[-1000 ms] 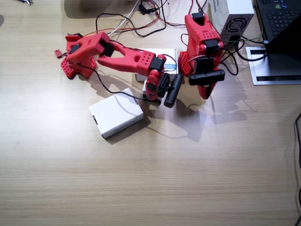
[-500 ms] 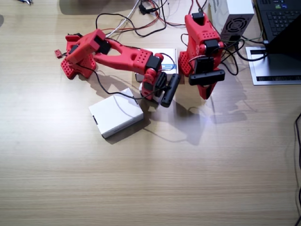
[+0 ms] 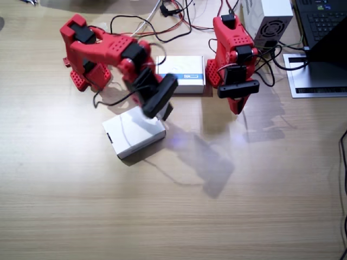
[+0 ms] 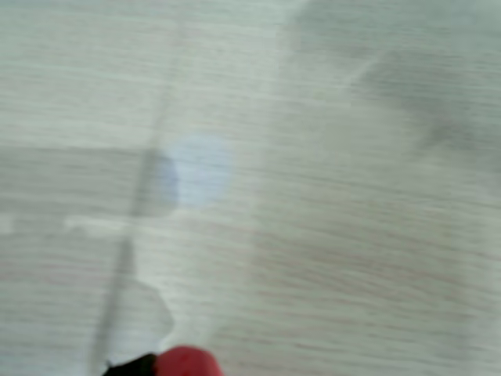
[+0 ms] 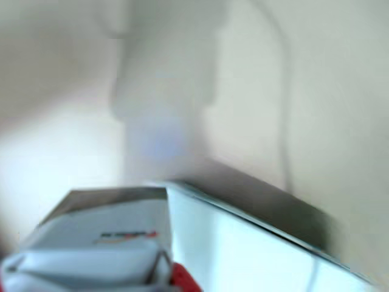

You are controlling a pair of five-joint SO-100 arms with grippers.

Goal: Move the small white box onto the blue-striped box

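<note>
The small white box [image 5: 103, 234], with red lettering on its side, sits close against the jaws in a wrist view, held above the table. In the fixed view my right gripper [image 3: 157, 103] is raised and blurred, shut on that box, which is hidden behind the wrist's black camera. It hovers over the far edge of a larger plain white box [image 3: 133, 130]. The blue-striped box [image 3: 181, 73] lies flat behind it, between the two arms. My left gripper [image 3: 237, 104] points down at the table, shut and empty, just right of the blue-striped box.
A tangle of cables [image 3: 162, 24] runs along the far side. A white-grey vented case [image 3: 268, 19] and a laptop [image 3: 325, 21] stand at the back right, with a grey sheet [image 3: 314, 76] beside them. Bare wood spans the near half.
My right arm has folded back and risen, swinging its gripper left from in front of the blue-striped box to above the plain white box, lifting the small white box off the table. The left arm is still.
</note>
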